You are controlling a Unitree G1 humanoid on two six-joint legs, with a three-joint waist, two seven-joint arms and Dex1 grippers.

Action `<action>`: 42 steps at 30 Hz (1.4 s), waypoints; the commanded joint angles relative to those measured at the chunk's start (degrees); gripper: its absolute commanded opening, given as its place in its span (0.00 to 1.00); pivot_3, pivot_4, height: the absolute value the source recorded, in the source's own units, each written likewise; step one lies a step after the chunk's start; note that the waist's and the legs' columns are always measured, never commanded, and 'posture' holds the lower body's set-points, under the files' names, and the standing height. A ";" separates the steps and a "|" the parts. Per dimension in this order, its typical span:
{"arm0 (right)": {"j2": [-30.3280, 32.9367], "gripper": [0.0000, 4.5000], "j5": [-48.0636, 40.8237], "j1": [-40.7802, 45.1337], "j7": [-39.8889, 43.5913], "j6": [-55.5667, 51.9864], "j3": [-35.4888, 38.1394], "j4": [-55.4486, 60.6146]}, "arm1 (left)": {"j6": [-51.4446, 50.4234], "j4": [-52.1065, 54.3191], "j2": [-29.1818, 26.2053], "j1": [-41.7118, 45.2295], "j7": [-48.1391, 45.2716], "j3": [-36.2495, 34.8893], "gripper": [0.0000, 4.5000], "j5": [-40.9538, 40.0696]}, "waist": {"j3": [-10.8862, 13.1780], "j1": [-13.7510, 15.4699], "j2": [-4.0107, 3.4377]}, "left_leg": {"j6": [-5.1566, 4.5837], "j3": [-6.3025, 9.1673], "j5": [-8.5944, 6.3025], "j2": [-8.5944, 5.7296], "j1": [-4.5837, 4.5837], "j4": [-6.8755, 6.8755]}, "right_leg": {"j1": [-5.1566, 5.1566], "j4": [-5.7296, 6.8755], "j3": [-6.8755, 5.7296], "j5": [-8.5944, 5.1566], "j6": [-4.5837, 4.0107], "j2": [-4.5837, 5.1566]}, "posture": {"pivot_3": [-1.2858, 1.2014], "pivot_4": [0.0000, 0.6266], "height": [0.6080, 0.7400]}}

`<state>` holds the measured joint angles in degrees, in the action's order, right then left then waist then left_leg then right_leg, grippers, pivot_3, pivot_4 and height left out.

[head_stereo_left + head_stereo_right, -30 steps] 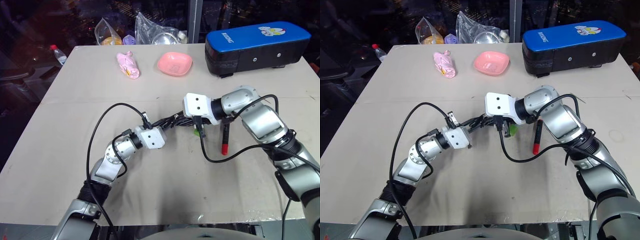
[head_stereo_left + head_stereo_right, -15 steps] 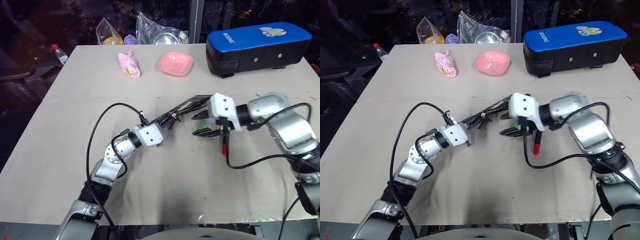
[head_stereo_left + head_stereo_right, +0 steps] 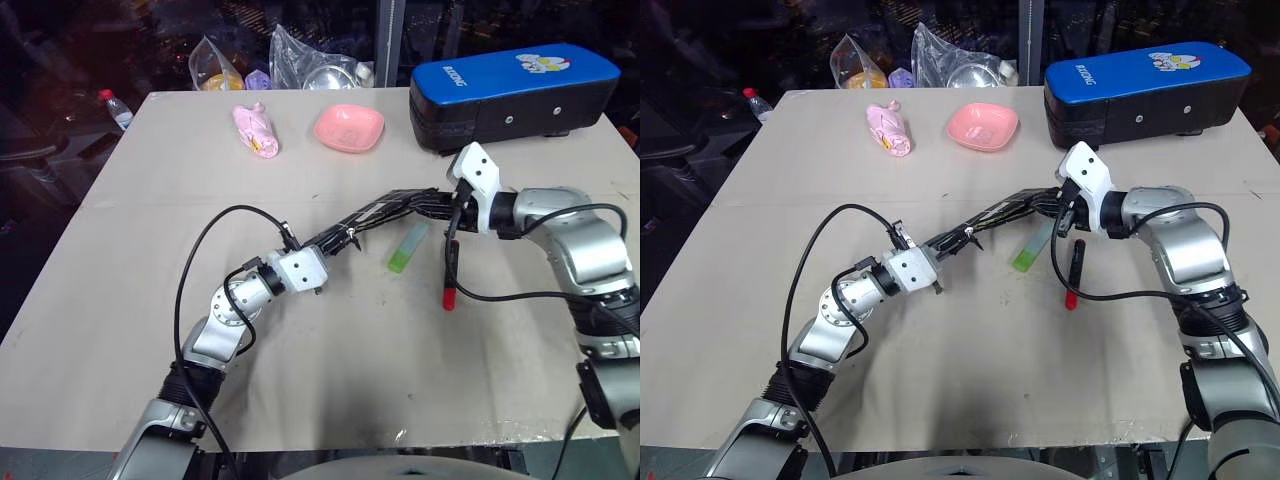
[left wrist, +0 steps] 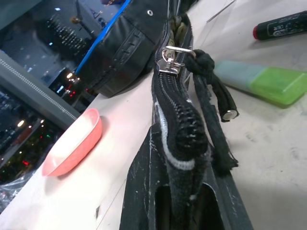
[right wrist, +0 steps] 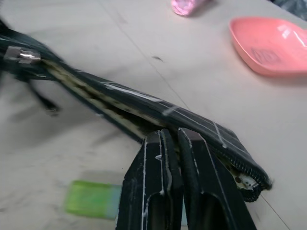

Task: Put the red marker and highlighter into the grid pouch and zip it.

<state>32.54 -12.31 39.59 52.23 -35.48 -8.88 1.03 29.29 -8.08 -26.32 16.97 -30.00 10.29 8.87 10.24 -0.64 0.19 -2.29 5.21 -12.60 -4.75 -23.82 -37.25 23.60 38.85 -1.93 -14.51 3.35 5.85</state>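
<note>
One grid pouch [image 3: 385, 212], black with white lines and beige lining, hangs above the table [image 3: 150, 200], pinched shut-fingered between the left gripper [image 3: 335, 243] and right gripper [image 3: 447, 208]. One highlighter [image 3: 408, 247] and one red marker [image 3: 451, 272] lie beneath.

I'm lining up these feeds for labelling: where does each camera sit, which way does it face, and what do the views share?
Left and right eye views: on the head, looking forward and down at the table; both arms show, with the left gripper and right gripper holding the grid pouch.
Left wrist view: along its fingers at the pouch's zipper.
Right wrist view: along its fingers at the pouch's edge.
Shared: the pouch, the highlighter, the pink dish.
</note>
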 commanded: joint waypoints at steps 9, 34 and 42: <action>-1.06 0.22 20.54 8.44 -1.33 32.94 -15.49 -11.04 | -0.29 3.16 0.26 0.41 -0.75 0.08 0.00 -1.50 | 0.00 -0.20 0.00 | 0.03 -0.02 0.02 0.00 0.02 0.01 | 0.04 0.02 0.01 0.00 0.00 -0.09 | 0.52 0.24 0.96; 0.37 0.99 4.59 -12.29 -9.71 -29.49 11.77 30.87 | -9.63 7.34 -1.67 -0.31 3.21 -6.83 0.00 -2.03 | -0.04 1.31 0.11 | -0.17 -0.05 -0.11 0.02 -0.02 0.00 | 0.06 0.01 0.12 0.00 -0.01 0.12 | 0.52 0.24 0.96; -6.15 0.99 5.34 -23.96 -22.81 -48.66 12.86 45.98 | -8.51 7.17 -1.64 -0.31 2.68 -5.88 0.00 -2.17 | -0.06 1.39 0.15 | -0.21 -0.04 -0.13 0.03 -0.02 -0.03 | 0.03 -0.02 0.08 -0.01 0.00 0.12 | 0.52 0.24 0.96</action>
<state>27.47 -7.14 16.49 32.10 -82.42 3.23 44.02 19.32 -2.73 -27.71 15.97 -27.40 4.75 6.87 10.17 0.75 0.34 -2.50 5.16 -12.73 -4.72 -23.84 -37.28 23.63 38.84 -1.85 -14.52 3.36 5.95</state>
